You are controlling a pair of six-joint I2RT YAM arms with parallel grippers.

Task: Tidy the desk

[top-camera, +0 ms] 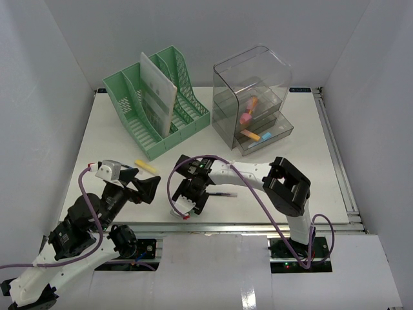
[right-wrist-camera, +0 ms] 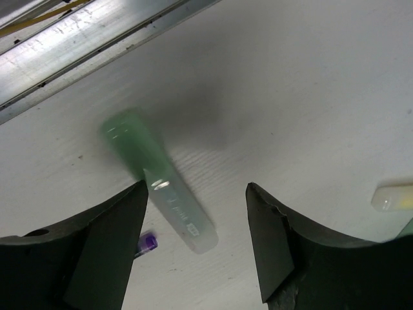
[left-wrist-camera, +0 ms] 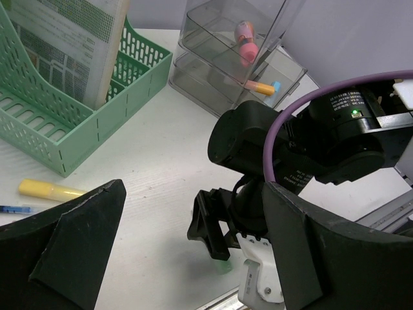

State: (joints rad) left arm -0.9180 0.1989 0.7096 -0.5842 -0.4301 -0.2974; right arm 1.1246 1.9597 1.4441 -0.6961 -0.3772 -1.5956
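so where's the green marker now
Right wrist view: the green marker lies on the desk between the open fingers of the right gripper, near the front rail.

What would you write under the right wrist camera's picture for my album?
The right gripper, jaws apart, is poised over a green marker lying on the white desk.

Matt white desk [top-camera: 310,168], shiny metal rail [right-wrist-camera: 77,45], green plastic rack [top-camera: 187,84], clear glossy plastic drawers [top-camera: 258,77]

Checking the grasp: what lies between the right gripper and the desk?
A green marker on the desk, between the right gripper's open fingers; the right wrist view shows it.
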